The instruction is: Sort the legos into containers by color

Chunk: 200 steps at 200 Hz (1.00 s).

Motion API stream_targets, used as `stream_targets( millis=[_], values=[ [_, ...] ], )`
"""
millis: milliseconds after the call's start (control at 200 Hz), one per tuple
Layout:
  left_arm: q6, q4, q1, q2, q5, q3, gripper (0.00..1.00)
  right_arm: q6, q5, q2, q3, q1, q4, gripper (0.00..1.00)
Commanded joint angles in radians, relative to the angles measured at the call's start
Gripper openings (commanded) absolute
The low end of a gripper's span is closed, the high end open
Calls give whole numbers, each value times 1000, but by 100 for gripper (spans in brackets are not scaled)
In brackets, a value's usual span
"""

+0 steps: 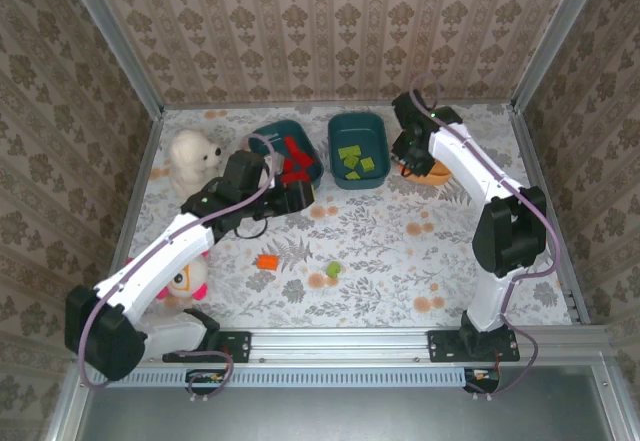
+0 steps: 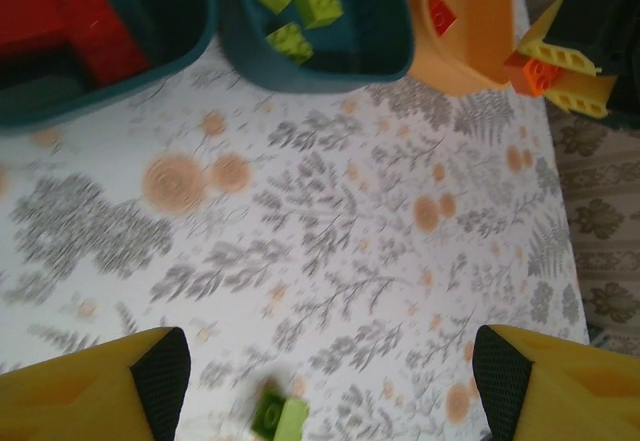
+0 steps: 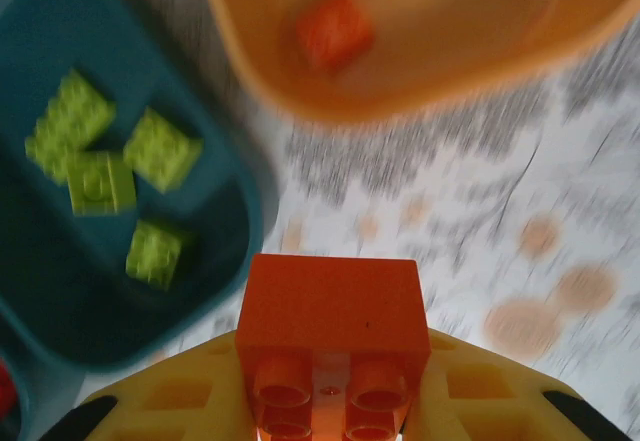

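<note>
At the far right of the table (image 1: 400, 251), the right gripper (image 3: 330, 401) pinches the held orange brick (image 3: 330, 311) between its yellow fingers. The brick's studs face the wrist camera. It hangs just short of the orange bin (image 3: 450, 71), so this is judged to be a carry for release there, where a binned orange brick (image 3: 335, 26) already lies. The left gripper (image 2: 328, 379) is spread wide and is tilted well off straight down. A blurred green brick (image 2: 280, 416) lies between its fingers at the lower edge of its view. That pose suits a descent onto this brick, which belongs in the middle teal bin (image 1: 362, 133) with the other green pieces. Red pieces occupy the left teal bin (image 1: 275, 133). The top view adds layout that the wrist views lack: a loose orange brick (image 1: 266, 261) on the table near the green one, and a white plush (image 1: 192, 156) left of the bins. The left wrist view adds a side look at the right gripper, with the brick clamped at its fingertips just beside the orange bin's rim. The right wrist view shows that the brick sits square in the grip.
</note>
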Motion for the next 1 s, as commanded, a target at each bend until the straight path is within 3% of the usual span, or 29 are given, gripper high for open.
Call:
stream_targets(
  millis=[0, 265, 555, 795, 995],
  values=[
    [-15, 119, -16, 78, 21, 67, 78, -233, 125, 105, 111, -66, -62, 30],
    [-7, 141, -46, 250, 20, 217, 78, -378, 187, 414, 418, -175, -113, 28],
    [-4, 105, -49, 268, -1, 248, 78, -392, 182, 603, 614, -217, -139, 29],
    [-9, 76, -49, 216, -35, 212, 78, -383, 181, 660, 652, -219, -165, 29],
    [-17, 63, -49, 190, -46, 196, 78, -378, 153, 601, 619, -222, -131, 29]
  ],
)
